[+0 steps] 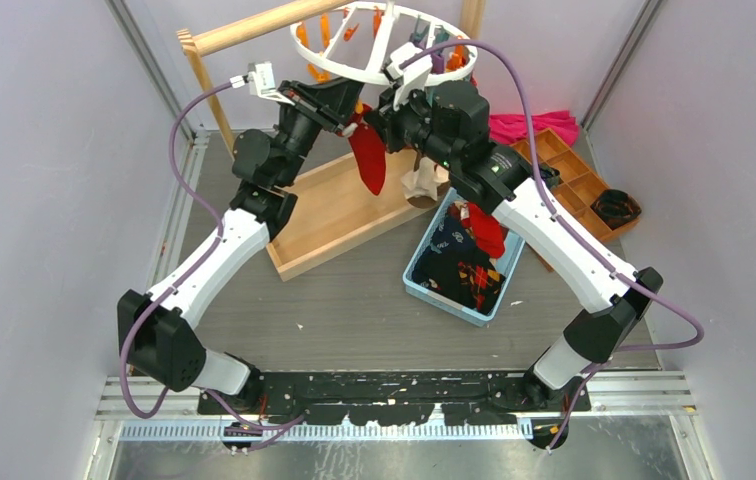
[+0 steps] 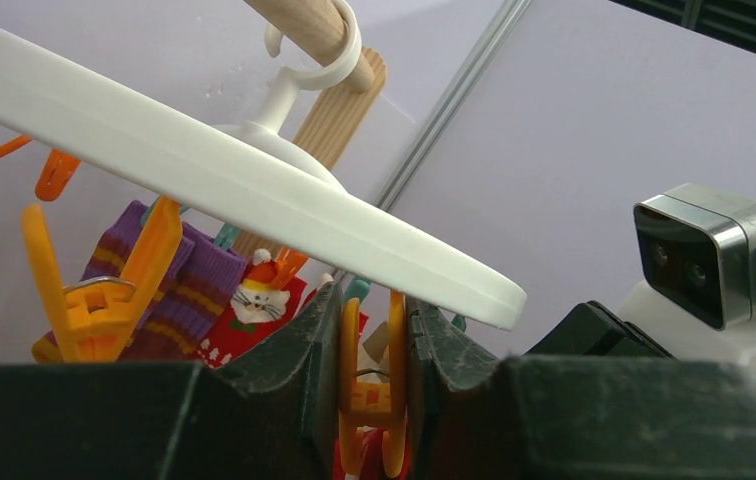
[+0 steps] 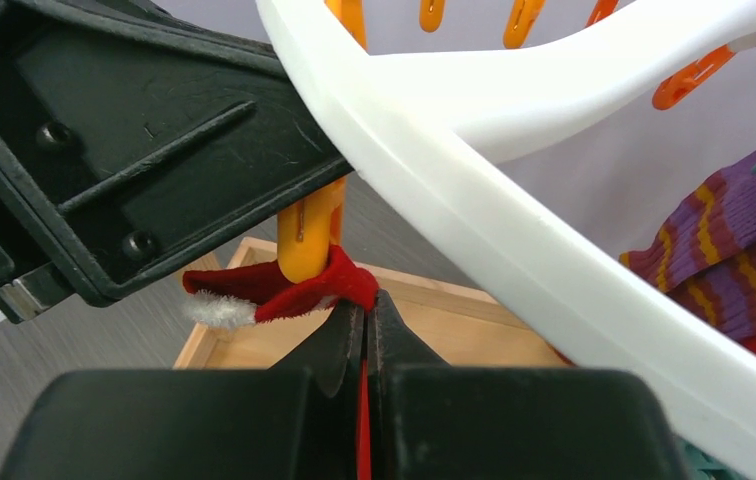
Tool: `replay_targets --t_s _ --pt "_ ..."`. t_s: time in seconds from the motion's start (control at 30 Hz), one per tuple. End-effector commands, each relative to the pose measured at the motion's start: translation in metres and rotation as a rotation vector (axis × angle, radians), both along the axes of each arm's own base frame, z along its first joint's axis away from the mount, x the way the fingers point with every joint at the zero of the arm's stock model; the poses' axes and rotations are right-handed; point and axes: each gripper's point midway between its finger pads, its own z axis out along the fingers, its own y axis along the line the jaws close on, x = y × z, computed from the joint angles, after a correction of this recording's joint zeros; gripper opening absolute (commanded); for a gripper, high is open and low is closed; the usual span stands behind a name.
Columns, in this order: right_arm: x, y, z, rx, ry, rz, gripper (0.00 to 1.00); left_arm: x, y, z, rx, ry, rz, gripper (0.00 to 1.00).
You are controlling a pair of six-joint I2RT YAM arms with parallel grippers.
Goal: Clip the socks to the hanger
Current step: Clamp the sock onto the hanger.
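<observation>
Pressure on the peg matters most now. The left jaws are pinched narrow on the handles of the orange clip (image 2: 372, 395), which hangs under the white hanger ring (image 2: 254, 205). They should not relax until cloth sits deep in its mouth. The right jaws are closed tight on the red sock (image 3: 299, 290), holding its white-trimmed cuff against the clip's lower end, above the wooden tray (image 1: 329, 215) at the far side of the desk. Whether the clip bites yet I cannot tell. Best to lift the cuff slightly, ease the left jaws off slowly, and free the right only once the sock hangs.
</observation>
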Motion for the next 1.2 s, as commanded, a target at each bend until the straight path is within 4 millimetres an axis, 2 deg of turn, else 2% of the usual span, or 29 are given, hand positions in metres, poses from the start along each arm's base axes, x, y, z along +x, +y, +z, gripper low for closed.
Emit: replay_targets --t_s 0.0,0.57,1.03,1.17 --pt "-0.012 -0.005 0.037 0.082 -0.033 0.021 0.01 -0.008 0.004 0.015 -0.011 -0.089 0.000 0.00" --pt "-0.018 -0.012 0.052 0.151 0.007 0.031 0.01 -0.007 0.007 0.013 0.020 -0.137 0.034 0.00" --pt "-0.025 -0.009 0.052 0.169 0.041 0.068 0.01 -0.004 0.005 0.009 0.030 -0.162 0.044 0.00" --pt "-0.021 -0.012 0.050 0.170 0.044 0.049 0.01 -0.008 0.010 0.011 0.017 -0.158 0.056 0.28"
